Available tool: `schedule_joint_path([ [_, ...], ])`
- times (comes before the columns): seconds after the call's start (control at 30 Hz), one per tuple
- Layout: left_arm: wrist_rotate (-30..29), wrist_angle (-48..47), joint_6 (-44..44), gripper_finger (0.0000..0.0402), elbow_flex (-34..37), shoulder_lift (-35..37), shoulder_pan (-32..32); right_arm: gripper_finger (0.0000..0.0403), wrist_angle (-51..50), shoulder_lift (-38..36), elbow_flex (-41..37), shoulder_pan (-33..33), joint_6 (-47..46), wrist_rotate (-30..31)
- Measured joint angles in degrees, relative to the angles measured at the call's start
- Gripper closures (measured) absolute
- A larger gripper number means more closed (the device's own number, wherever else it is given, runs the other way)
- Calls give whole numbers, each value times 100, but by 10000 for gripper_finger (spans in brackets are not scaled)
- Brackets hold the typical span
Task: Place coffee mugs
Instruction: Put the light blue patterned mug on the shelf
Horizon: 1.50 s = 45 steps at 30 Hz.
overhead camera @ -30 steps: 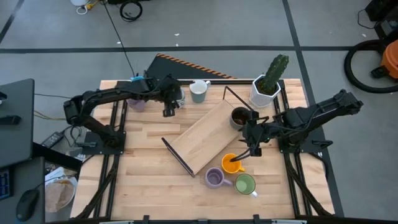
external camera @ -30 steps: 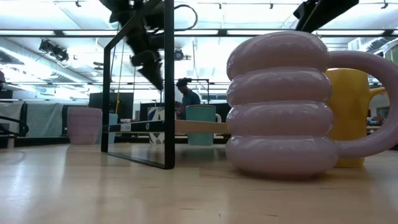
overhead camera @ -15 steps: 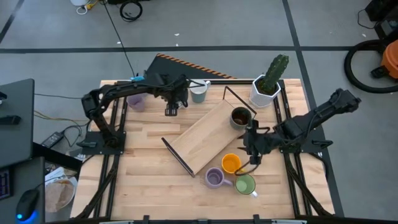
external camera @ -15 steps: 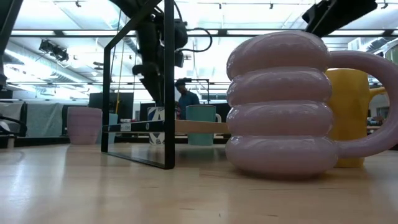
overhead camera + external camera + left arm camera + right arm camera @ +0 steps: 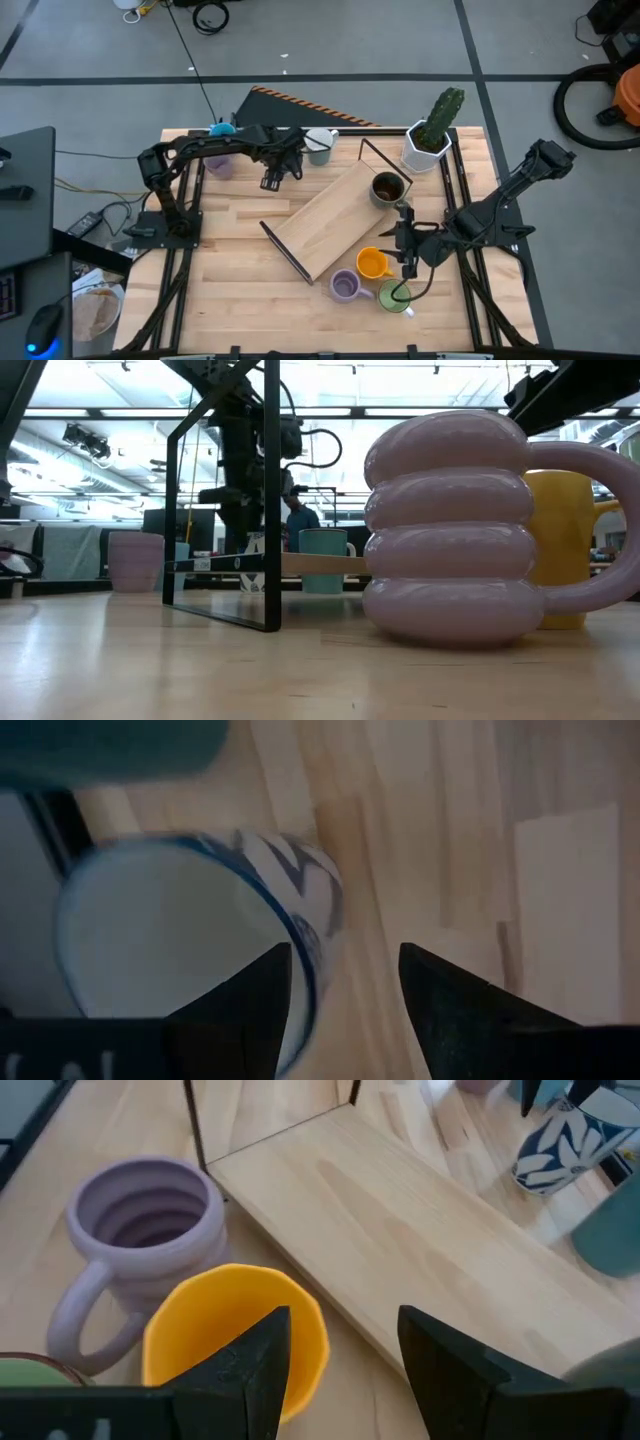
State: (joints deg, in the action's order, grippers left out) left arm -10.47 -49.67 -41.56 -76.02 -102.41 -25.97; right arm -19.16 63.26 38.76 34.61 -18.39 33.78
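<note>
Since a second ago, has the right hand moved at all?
Yes. In the high view the right hand has slid toward the table's near edge, from beside the dark brown mug to beside the orange mug.

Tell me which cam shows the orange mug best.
Right wrist view: the orange mug fills the foreground, rim and inside visible, just beyond the right gripper. High view shows it small from above; low view only a sliver behind the lavender mug. Left wrist view: none.

Ribbed mug (image 5: 140,1230): pale lavender. Faceted mug (image 5: 235,1335): orange-yellow throughout. Mug (image 5: 394,297) beside them: green, white handle. Patterned mug (image 5: 553,1145): white with dark blue leaf print, blue rim. Mug (image 5: 319,147): muted teal. Mug (image 5: 386,188): dark brown. Board (image 5: 335,218) and tabletop (image 5: 230,250): light wood grain. Cactus pot (image 5: 424,148): white.
</note>
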Motion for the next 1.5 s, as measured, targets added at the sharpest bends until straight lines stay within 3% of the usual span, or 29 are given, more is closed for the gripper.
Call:
schedule_joint_path([
  [0.33,-197,429,-29,234,318,0,-27,211,31,0,-32,168,11,284],
  [0.5,-202,493,-27,288,318,0,-23,211,30,0,-32,166,11,286],
  [0.67,-149,237,300,368,233,-2,100,212,11,-5,-32,166,11,263],
  [0.73,-40,92,565,376,98,-2,168,212,-43,-50,-32,168,-2,210],
  [1.0,292,-734,2021,372,-860,-2,520,212,-497,-657,-32,166,39,157],
  [1.2,902,-1014,4137,371,-1891,-2,806,212,-880,-1284,-32,166,11,140],
  [1.37,1090,-982,4799,372,-2695,-176,1046,212,-883,-1593,-32,166,85,35],
  [1.5,1189,-1113,4787,372,-3405,-649,1292,212,-884,-1727,-32,166,98,-81],
])
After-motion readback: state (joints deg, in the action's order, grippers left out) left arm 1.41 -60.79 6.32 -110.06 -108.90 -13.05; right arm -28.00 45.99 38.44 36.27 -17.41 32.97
